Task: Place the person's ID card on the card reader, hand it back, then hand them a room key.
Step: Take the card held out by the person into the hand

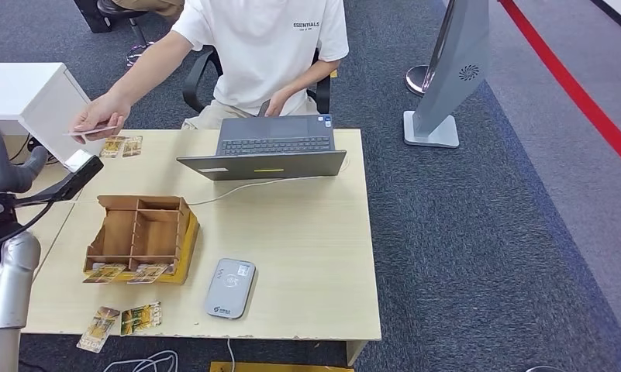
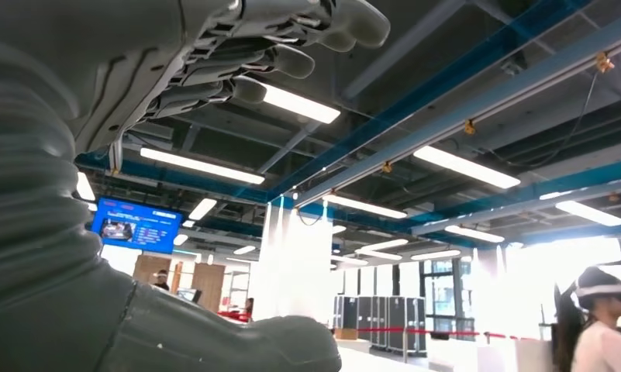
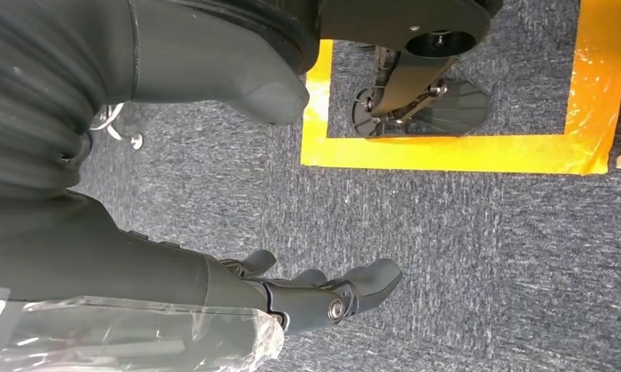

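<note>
Person's hand (image 1: 98, 115) holds out the card (image 1: 90, 132), upper left of the frame.
Left hand (image 1: 73, 180) spread wide and empty, partly cut off; right hand (image 3: 307, 291) hangs loosely apart over carpet.

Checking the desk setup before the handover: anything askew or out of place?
Yes. Two cards at the table's near left corner, one overhanging the edge. More cards are on the front of the wooden organizer, not in its compartments. The card reader lies flat, slightly angled.
</note>
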Robot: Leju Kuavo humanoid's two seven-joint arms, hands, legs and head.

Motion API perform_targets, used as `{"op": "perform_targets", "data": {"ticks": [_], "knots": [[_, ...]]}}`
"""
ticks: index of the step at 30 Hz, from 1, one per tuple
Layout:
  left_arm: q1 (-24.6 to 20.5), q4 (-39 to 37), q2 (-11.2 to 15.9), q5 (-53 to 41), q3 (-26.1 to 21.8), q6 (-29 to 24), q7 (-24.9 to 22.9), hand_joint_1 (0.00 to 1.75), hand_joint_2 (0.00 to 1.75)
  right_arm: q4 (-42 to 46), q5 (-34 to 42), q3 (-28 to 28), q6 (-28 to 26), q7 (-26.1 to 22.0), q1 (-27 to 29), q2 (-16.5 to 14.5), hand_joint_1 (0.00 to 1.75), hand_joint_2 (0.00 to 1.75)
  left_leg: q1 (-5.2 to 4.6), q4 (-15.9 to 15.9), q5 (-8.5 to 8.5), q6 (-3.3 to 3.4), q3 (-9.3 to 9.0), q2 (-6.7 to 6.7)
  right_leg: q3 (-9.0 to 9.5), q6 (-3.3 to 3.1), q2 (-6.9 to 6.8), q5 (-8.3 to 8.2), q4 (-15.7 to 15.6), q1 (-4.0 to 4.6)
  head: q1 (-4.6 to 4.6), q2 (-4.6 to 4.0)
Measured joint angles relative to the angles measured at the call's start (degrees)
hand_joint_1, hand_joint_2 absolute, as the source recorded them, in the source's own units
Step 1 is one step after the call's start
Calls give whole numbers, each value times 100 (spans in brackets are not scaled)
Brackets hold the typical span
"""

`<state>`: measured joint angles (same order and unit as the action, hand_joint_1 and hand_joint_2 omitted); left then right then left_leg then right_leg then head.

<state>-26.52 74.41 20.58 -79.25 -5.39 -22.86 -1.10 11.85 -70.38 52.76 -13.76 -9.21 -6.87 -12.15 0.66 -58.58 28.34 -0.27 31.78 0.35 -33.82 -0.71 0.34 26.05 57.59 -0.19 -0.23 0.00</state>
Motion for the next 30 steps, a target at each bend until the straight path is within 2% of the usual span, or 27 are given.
{"op": "perform_targets", "data": {"ticks": [8, 10, 12, 14, 30], "knots": [[-30, -126, -1, 27, 162, -33, -11, 0, 175, 0, 16, 0, -1, -65, 6, 0, 0, 175, 1, 0, 0, 0, 1, 1, -4, 0, 2, 0, 0, 0, 0, 0], [-29, -137, -2, 49, 168, -78, -12, 9, 175, 0, 21, 0, -3, -87, 9, 0, 0, 175, 1, 0, 0, 0, 1, 1, -4, 0, 2, 0, 0, 1, 0, 0], [-28, -143, -3, 67, 184, -127, -11, 96, 175, 0, 27, 0, -5, -102, 10, 0, 0, 175, 1, 0, 0, 0, 2, 0, -4, 0, 1, 0, 0, 1, 1, 0], [-25, -145, -3, 80, 205, -166, -4, 175, 175, 0, 32, 0, -7, -106, 10, 0, 0, 175, 1, 0, 0, 0, 2, 0, -3, 0, 0, 0, 0, 1, 1, 0], [-56, -145, -3, -108, 446, -330, 94, 175, 175, 0, 70, 0, -64, -87, 27, 0, 0, 175, 1, 0, 0, 0, 3, 1, -6, 0, 2, 0, 0, 0, 1, 0]]}}
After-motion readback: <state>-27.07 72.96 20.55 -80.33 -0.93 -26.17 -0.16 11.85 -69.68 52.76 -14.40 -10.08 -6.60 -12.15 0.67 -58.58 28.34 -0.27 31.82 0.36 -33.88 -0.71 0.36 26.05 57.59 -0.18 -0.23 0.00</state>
